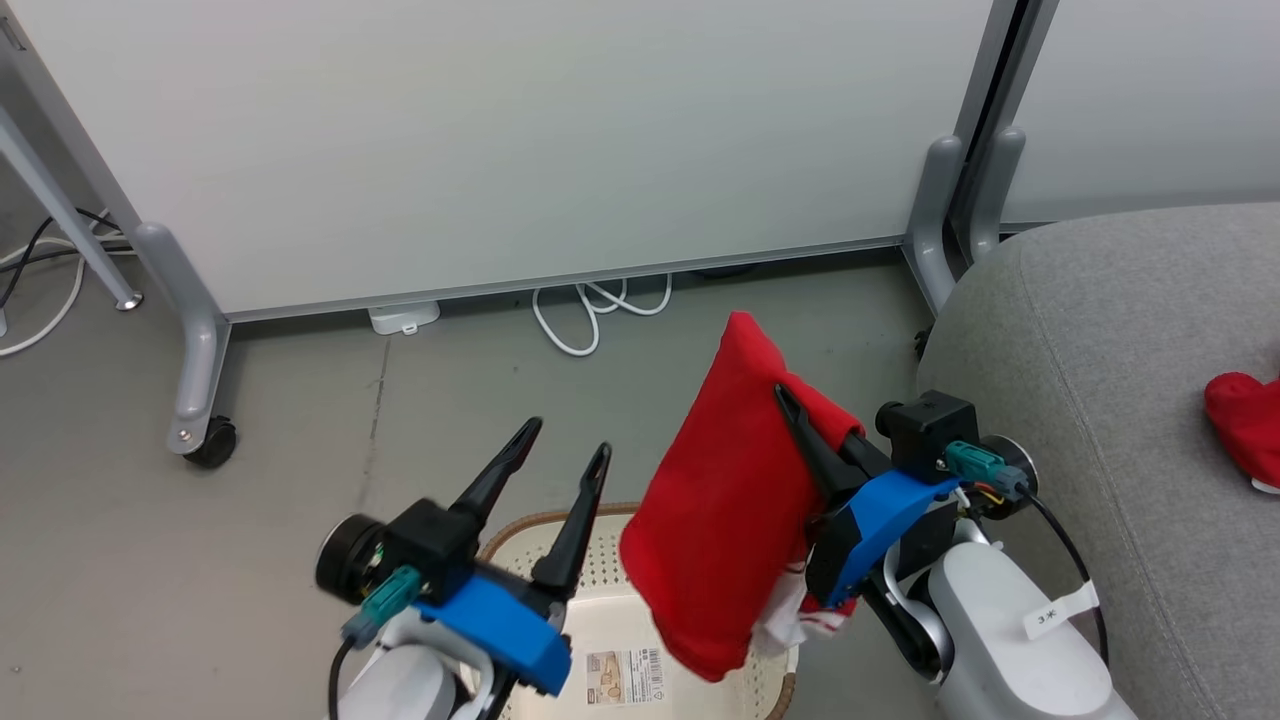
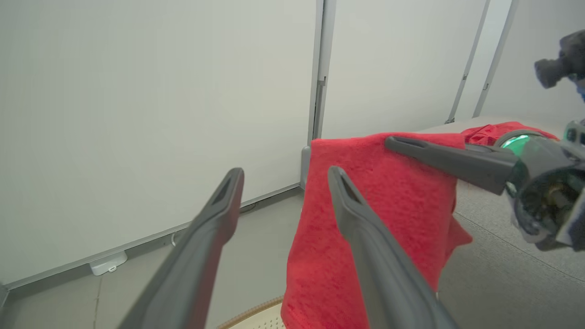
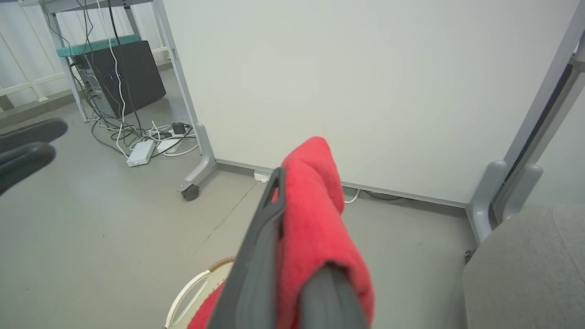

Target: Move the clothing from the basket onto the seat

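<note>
The right gripper (image 1: 800, 405) has its two fingers pressed together on a red garment (image 1: 720, 520), pinching it near the top. One dark finger lies bare on the side of the cloth that faces away from the seat, and the cloth wraps over the other finger. A short peak of cloth stands up past the fingertips. The rest hangs down on the gripper's left side as a wide folded sheet, with a bit of white trim (image 1: 790, 612) showing at its lower edge below the gripper's blue body.

The garment is lifted above the basket (image 1: 612, 600), over its right half. In the right wrist view some red shows inside the basket's rim, but I cannot tell whether that is the hanging end or another piece. A label (image 1: 625, 675) lies on the bare basket bottom.

The left gripper (image 1: 565, 440) is spread wide and holds nothing. It hovers over the basket's left side, just beside the hanging cloth but apart from it.

The grey seat (image 1: 1100, 350) stands to the right of the right gripper, close to it, and the held garment is not over it. Another red piece (image 1: 1245, 420) lies on the seat, well apart from the gripper.
</note>
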`<state>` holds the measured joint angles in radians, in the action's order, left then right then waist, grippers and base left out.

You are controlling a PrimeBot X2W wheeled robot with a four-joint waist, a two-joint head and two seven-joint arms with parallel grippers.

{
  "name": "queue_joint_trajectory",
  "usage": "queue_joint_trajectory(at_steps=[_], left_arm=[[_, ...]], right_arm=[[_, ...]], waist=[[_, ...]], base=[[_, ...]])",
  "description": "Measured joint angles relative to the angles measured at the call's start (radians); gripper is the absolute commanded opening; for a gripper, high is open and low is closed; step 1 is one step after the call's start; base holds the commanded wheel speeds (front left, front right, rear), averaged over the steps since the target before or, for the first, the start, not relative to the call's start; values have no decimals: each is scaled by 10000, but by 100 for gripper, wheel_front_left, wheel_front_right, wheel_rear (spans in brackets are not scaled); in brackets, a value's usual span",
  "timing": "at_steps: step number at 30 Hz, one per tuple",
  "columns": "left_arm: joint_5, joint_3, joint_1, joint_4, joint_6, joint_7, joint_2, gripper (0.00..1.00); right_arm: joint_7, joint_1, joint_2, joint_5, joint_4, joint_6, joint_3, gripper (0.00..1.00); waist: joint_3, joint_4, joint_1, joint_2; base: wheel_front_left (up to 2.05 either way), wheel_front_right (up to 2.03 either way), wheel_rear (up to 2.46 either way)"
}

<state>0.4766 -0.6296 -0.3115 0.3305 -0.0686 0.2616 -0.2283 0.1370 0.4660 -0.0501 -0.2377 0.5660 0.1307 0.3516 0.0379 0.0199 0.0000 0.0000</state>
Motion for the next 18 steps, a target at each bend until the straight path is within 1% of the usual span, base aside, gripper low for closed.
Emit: queue_joint_trajectory(at_steps=[5,8,14,18], left_arm=[[-523,871,1001,-336,-205,0,-25,100],[-761,1310,1489,-441,-297,0,59,100],[-1149,1929,2083,-491,-447,0,259,100],[-1352,2096,2194,-472,-529,0,431,100]], right_arm=[[-125,-201,0,100,-276,0,-201,0],[-171,-316,0,167,-364,0,-337,0],[-307,-448,0,198,-587,0,-439,0],[-389,-521,0,203,-723,0,-483,0]], waist=[[15,28,0,0],[1,51,0,0],[-11,52,0,0],[-27,41,0,0]], base=[[0,0,0],[0,0,0],[0,0,0],[0,0,0]])
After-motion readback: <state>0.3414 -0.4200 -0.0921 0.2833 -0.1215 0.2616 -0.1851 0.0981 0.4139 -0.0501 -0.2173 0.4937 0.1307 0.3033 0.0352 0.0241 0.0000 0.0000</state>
